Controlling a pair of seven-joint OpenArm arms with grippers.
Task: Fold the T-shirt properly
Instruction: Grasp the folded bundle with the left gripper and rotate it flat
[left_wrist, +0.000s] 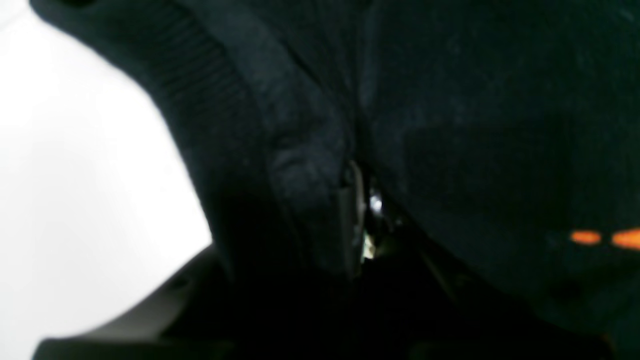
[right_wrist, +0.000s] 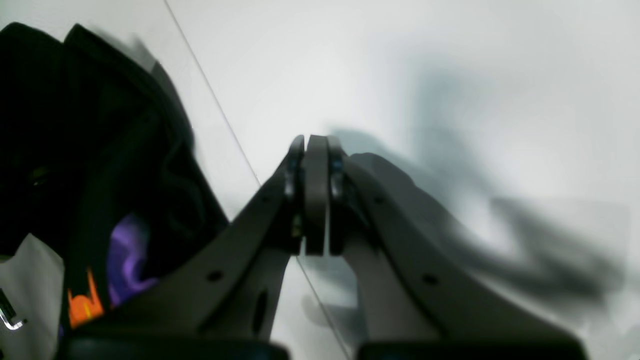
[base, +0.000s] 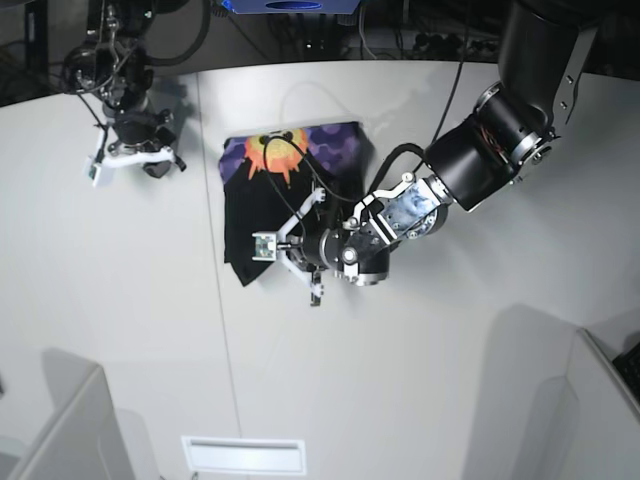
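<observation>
- The T-shirt (base: 290, 195) lies folded into a small dark rectangle on the white table (base: 450, 380), sun print showing at its far end, long axis running from far to near
- The left gripper (base: 300, 250) is on the shirt's near edge; its wrist view is filled with black cloth, so it looks clenched on the hem, though the fingertips are hidden
- The right gripper (right_wrist: 315, 150) is pressed closed on nothing, hanging well off to the shirt's other side
- The left arm is much the nearer one for the next fold
</observation>
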